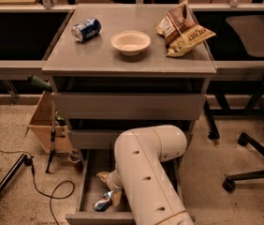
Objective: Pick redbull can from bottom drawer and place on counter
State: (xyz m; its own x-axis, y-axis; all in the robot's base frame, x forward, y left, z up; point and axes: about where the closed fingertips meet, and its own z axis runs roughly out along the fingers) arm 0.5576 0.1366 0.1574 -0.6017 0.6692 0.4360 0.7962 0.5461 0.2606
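Observation:
The redbull can (pixel 103 201), slim, silver and blue, lies on its side near the front of the open bottom drawer (pixel 89 191). My gripper (pixel 109 187) reaches down into that drawer at the end of the big white arm (pixel 148 172). Its beige fingers (pixel 102 176) stand apart, open, just above and beside the can, and one fingertip is close to the can's right end. I cannot tell whether it touches. The grey counter (pixel 76 55) on top of the cabinet holds other things.
On the counter lie a fat blue soda can (pixel 86 29) on its side, a white bowl (pixel 130 41) and a chip bag (pixel 182 28). A cardboard box (pixel 45 125) and cables (pixel 38 186) are to the cabinet's left. Office chair legs (pixel 253 172) stand at the right.

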